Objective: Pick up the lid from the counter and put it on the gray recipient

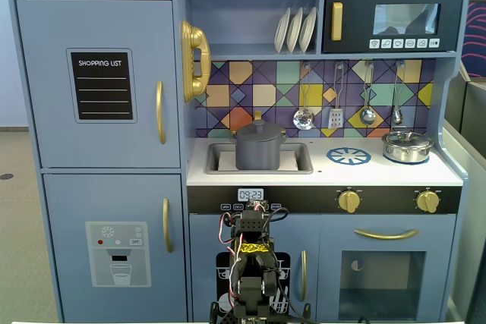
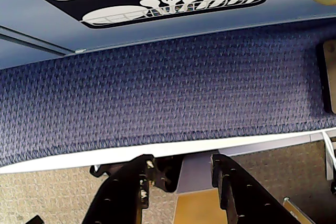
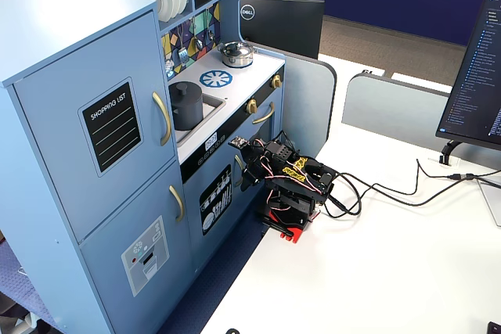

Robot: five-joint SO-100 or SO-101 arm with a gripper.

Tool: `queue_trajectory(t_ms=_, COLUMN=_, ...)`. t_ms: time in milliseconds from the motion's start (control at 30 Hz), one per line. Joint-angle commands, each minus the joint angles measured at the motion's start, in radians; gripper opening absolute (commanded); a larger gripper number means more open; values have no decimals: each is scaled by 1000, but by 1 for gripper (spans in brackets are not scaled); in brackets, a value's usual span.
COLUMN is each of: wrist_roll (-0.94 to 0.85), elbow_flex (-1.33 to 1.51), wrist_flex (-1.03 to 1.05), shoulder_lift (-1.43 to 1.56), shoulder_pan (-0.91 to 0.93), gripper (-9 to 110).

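Note:
The gray recipient [image 1: 258, 153] is a matte dark-gray pot standing in the sink [image 1: 300, 163] of the toy kitchen; it also shows in the other fixed view [image 3: 186, 109]. The lid [image 1: 259, 130] lies flat on top of it, its knob pointing up, and its top [image 3: 185, 87] shows from the side as well. My arm [image 3: 286, 185] is folded low on the white table in front of the kitchen, far below the counter. In the wrist view my gripper [image 2: 182, 162] hangs over the table edge and blue carpet, jaws apart, nothing between them.
A shiny silver pot [image 1: 407, 146] with its own lid stands at the counter's right, beside a blue burner print [image 1: 348, 156]. Utensils [image 1: 335, 108] hang on the tiled back wall. Cables [image 3: 391, 189] run across the white table toward a monitor [image 3: 477, 76].

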Motion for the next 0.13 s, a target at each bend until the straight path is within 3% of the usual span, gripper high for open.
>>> queue_trajectory(t_ms=0, wrist_roll=-3, elbow_flex=-2, wrist_flex=183, shoulder_lift=-6, shoulder_pan=18, gripper=5)
queue_trajectory(t_ms=100, wrist_roll=-3, elbow_flex=-2, wrist_flex=183, shoulder_lift=-6, shoulder_pan=18, gripper=6)
